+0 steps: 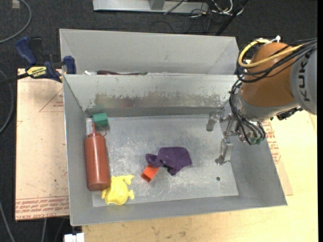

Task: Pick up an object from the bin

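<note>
Jaws spread wide on the gripper, nothing between them, nothing touched. Positioned over bare floor to the right of the purple cloth, apart from it and close to the right wall of the bin. Open floor between cloth and gripper, and behind the cloth up to the back wall. Orange block just beside the cloth's lower left edge. Yellow toy further left of the cloth, near the front wall. Red-brown bottle along the left wall, well left of the cloth; green block at its cap end.
</note>
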`<state>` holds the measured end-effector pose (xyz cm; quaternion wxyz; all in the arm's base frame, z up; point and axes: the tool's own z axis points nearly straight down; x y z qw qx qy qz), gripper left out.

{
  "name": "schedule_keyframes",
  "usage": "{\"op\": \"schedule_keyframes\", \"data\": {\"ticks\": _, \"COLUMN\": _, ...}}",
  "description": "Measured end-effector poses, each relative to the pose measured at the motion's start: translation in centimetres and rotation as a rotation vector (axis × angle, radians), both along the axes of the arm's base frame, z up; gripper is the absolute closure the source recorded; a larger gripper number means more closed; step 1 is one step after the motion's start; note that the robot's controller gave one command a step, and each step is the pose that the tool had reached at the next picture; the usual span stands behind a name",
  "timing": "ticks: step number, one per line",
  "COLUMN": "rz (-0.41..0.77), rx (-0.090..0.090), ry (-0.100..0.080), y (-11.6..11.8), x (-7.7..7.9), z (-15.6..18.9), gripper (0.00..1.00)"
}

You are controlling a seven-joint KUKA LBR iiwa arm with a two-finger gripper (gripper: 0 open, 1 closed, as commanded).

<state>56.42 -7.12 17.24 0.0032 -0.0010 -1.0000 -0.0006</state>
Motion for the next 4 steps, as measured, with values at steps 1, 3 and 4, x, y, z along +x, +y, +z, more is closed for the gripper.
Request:
{"op": "schedule_keyframes", "data": {"ticks": 1, "rz": 0.001, "rx": -0.001, "ry": -0.007, "y": 0.0, "x": 0.1, "z": 0.5, "gripper": 0.0}}
{"op": "schedule_keyframes", "data": {"ticks": 3, "rz": 0.053, "rx": 0.001, "ry": -0.013, "y": 9.3, "x": 0.5, "z": -7.7, "gripper": 0.0}}
{"op": "schedule_keyframes", "data": {"ticks": 4, "rz": 0.341, "rx": -0.001, "ry": -0.014, "y": 11.5, "x": 1.4, "z": -10.2, "gripper": 1.0}}
